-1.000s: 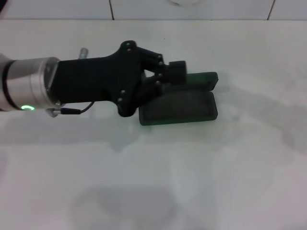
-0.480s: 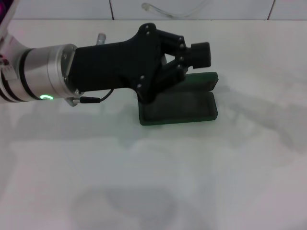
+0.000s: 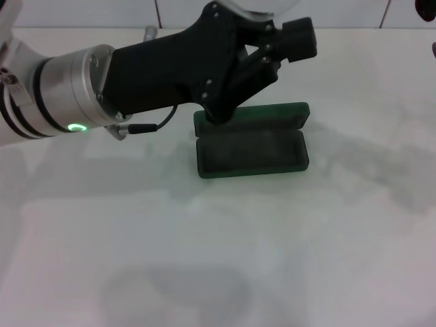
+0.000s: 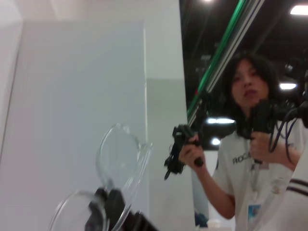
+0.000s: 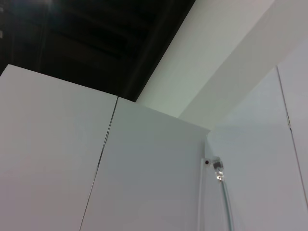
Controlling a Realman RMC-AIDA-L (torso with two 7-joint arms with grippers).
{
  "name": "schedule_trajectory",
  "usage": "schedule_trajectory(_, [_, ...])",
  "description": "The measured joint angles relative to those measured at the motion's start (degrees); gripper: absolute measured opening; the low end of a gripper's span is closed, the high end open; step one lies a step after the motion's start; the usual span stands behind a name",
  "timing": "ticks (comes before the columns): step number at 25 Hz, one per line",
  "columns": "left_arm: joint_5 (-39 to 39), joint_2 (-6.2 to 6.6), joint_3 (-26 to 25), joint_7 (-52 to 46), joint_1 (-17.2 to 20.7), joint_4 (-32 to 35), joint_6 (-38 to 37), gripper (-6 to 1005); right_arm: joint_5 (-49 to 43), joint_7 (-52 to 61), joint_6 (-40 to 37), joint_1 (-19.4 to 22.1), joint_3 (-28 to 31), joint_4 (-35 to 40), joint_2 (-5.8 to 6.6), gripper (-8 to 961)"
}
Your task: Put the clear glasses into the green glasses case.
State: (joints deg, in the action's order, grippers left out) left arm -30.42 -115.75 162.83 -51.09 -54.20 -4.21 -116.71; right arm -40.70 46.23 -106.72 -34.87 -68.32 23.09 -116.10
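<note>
— Fingers (image 4: 114,208) of the left gripper (image 3: 289,34)?
— Clamped on the glasses (image 4: 118,156) at the head view's top centre, above the case (image 3: 251,140).
— And the case?
— It lay open on the table (image 3: 218,238), mid-frame. Right gripper was barely seen.

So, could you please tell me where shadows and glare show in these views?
Head view: grey shadows lie on the table right of the green glasses case. Left wrist view: ceiling lamps glare behind a person; the clear glasses show faint rim highlights. Right wrist view: dark ceiling, pale panels.
</note>
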Motion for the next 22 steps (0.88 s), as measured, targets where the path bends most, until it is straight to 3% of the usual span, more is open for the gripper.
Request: schedule_trajectory(22, [-2.19, -0.09, 0.03, 0.65, -0.65, 1.58, -0.01, 44, -0.02, -0.1, 2.09, -0.28, -3.5, -0.15, -0.09, 77])
